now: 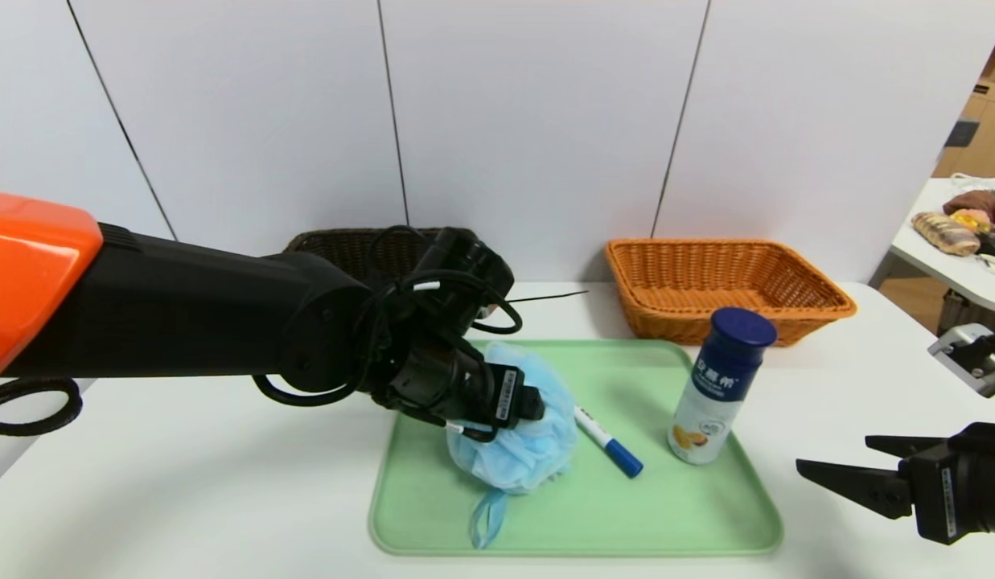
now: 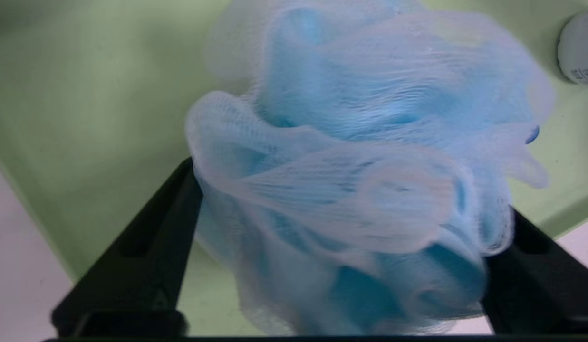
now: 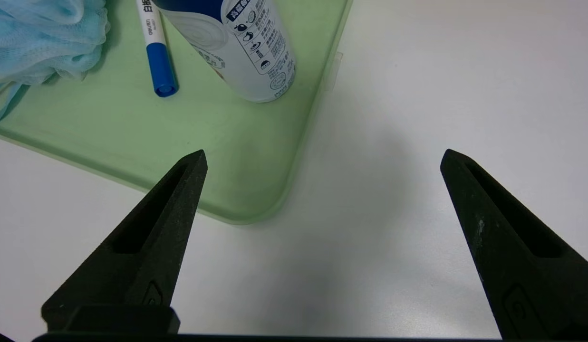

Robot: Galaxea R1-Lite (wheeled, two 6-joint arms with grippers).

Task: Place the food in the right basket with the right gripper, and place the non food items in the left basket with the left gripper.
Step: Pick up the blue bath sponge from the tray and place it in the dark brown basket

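Three items sit on the green tray in front of me: the bath sponge, the marker and the drink bottle. My left gripper is down at the sponge, its two black fingers spread wide on either side of the blue mesh. From the left wrist view the mesh bulges against both fingers, but I cannot tell whether they have a real hold on it. The sponge rests on the tray, its ribbon loop trailing toward the near rim. The marker lies flat just beside it, blue cap toward me, and the bottle stands upright near the tray's right edge. My right gripper hangs wide open and empty above the white surface, off the tray's right corner. The left basket is partly hidden behind my left arm; the right basket stands behind the bottle.
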